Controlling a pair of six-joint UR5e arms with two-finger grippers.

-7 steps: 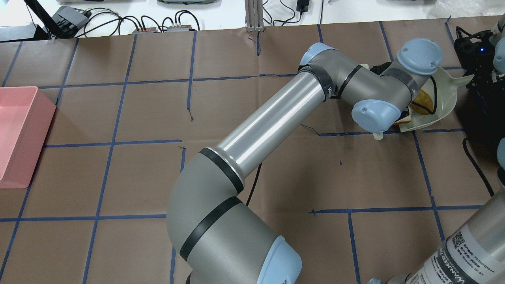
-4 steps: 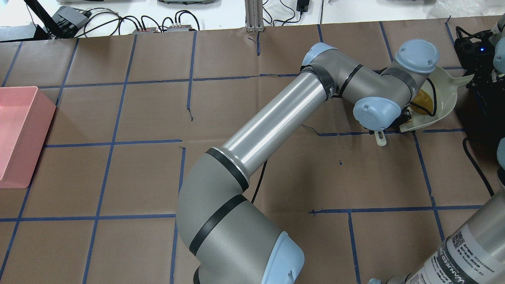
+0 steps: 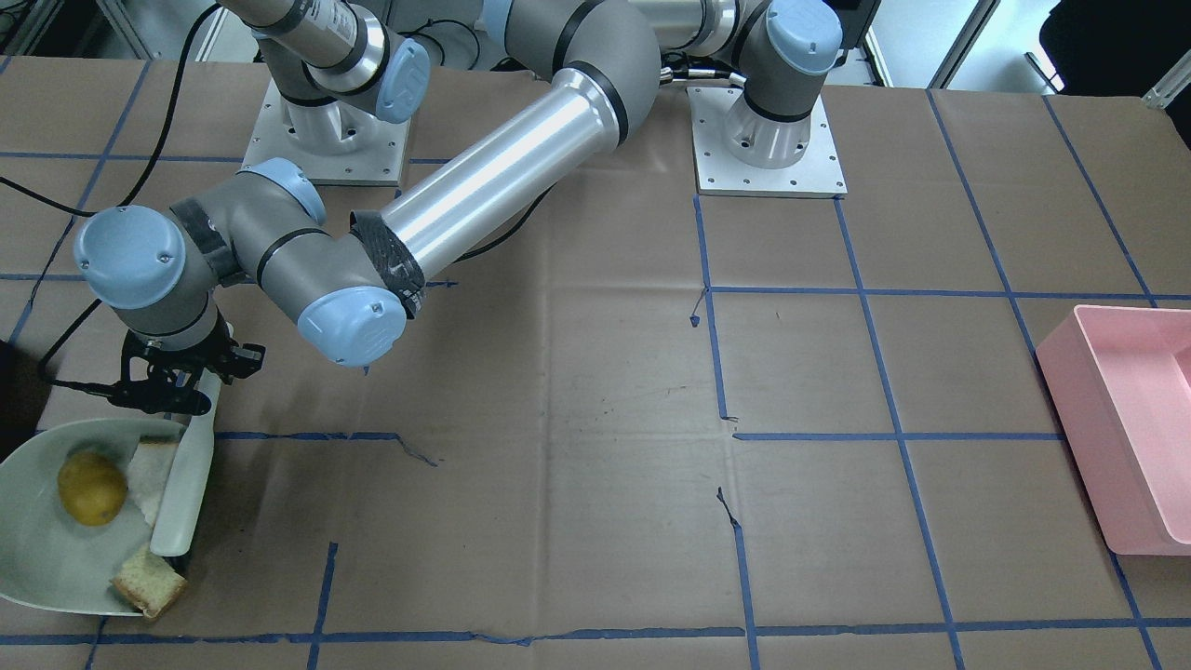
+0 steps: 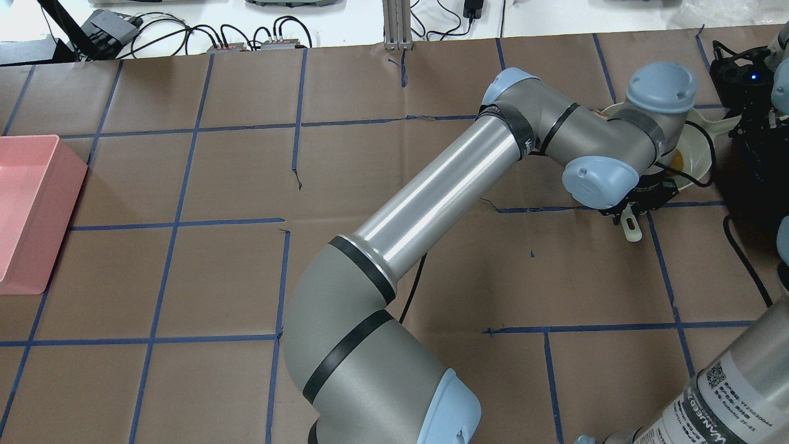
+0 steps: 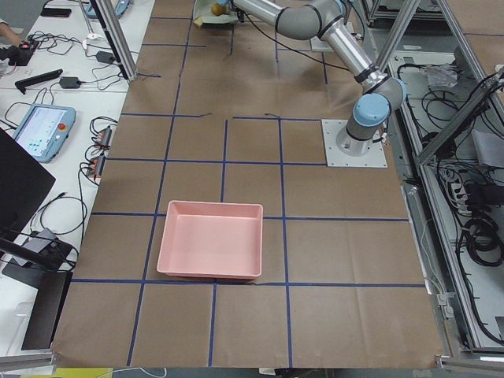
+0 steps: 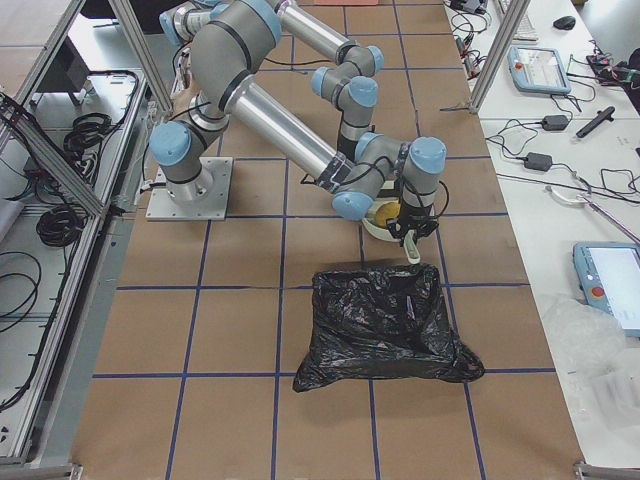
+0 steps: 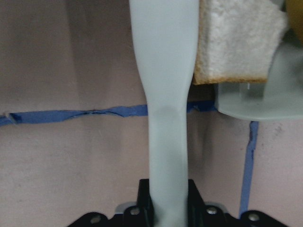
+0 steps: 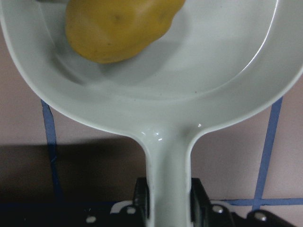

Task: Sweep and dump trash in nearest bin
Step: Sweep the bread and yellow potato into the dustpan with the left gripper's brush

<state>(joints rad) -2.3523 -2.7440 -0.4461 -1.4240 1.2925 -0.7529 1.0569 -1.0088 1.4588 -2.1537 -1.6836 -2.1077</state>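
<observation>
My right gripper (image 8: 168, 210) is shut on the handle of a white dustpan (image 8: 199, 75) that rests on the table at the far right (image 3: 37, 549). The yellow-brown potato (image 3: 91, 487) lies in the pan, also in the right wrist view (image 8: 118, 23). One bread piece (image 3: 152, 470) lies beside it and another (image 3: 149, 582) sits at the pan's lip. My left gripper (image 3: 177, 386) is shut on the handle of a white sweeper paddle (image 3: 183, 475), whose blade lies across the pan's mouth against the bread (image 7: 236, 42). In the overhead view the left wrist (image 4: 641, 200) hides most of the pan.
A black trash bag bin (image 6: 385, 320) stands just beyond the dustpan on the robot's right. A pink bin (image 4: 31, 209) sits at the far left edge of the table. The left arm's long forearm (image 4: 431, 191) spans the table middle.
My left wrist has shifted right and toward the robot, carrying the sweeper closer to the dustpan. The arm now hides most of the potato in the overhead view. The dustpan has stayed put.
</observation>
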